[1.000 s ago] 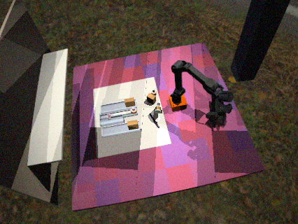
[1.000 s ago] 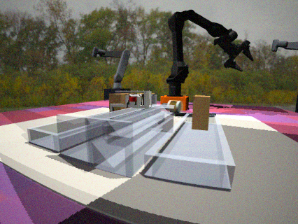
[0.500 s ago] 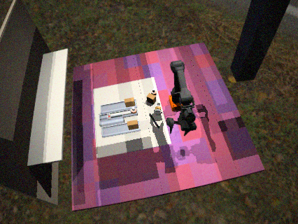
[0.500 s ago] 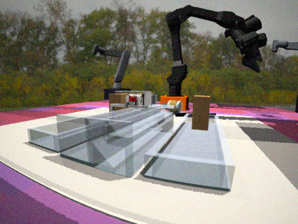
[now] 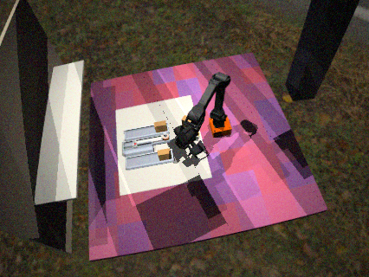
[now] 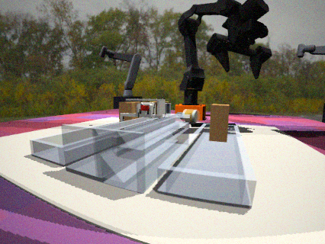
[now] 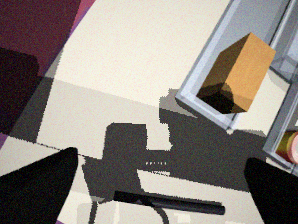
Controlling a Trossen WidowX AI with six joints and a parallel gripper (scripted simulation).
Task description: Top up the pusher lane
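Note:
My gripper [image 5: 187,141] [image 6: 242,73] [image 7: 164,161] is open and empty, high above the white mat beyond the lanes' front ends. The clear middle lane [image 5: 140,149] [image 6: 123,171] holds a small jar [image 5: 165,137] [image 6: 191,115] [image 7: 291,147] at its front end. In the wrist view this jar shows a pale pink top and a yellowish side, cut off by the right edge. A pale bar runs behind it along the lane. The loose jars cannot be made out; the arm covers the mat in front of the lanes in the top view.
Clear side lanes [image 5: 139,163] [image 6: 206,179] flank the middle lane. One holds a tan block [image 5: 164,154] [image 6: 219,122] [image 7: 250,70], the other another tan block [image 5: 160,126] [image 6: 129,108]. A dark rod [image 7: 170,203] lies in front. The orange base [image 5: 221,126] [image 6: 198,109] stands beyond the mat.

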